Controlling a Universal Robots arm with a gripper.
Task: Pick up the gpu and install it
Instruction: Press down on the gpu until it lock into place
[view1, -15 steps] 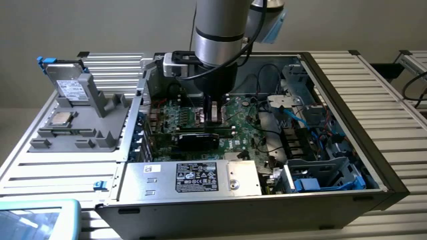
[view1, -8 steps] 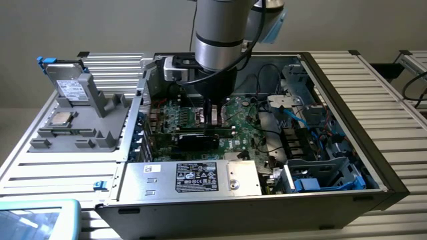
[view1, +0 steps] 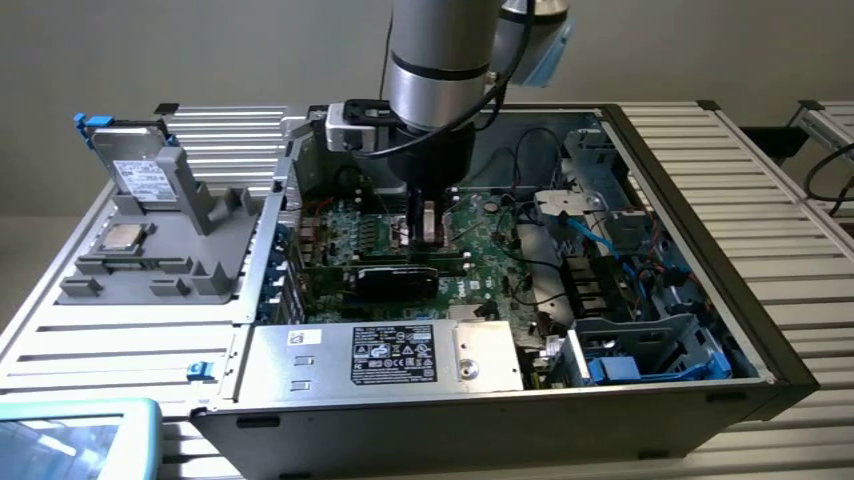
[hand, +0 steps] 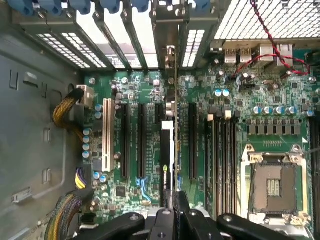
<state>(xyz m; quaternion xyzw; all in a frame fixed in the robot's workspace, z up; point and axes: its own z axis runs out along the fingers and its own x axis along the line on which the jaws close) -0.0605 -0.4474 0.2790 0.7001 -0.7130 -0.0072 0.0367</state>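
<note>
The gpu (view1: 390, 282) stands on edge over the green motherboard (view1: 497, 232) inside the open computer case, its black cooler facing the front. My gripper (view1: 429, 242) reaches straight down onto the card's top edge and is shut on it. In the wrist view the gpu (hand: 168, 150) appears edge-on as a thin strip lined up between the black expansion slots (hand: 192, 135), with its metal bracket at the case's rear slot openings (hand: 170, 55). There the gripper (hand: 172, 202) clamps the card's near end.
A silver power supply (view1: 400, 355) lies just in front of the card. Blue drive cages (view1: 654, 350) and cables fill the exterior view's right of the case. The CPU socket (hand: 272, 185) and RAM slots (hand: 225, 160) sit beside the card. A grey parts fixture (view1: 147, 230) stands outside the case.
</note>
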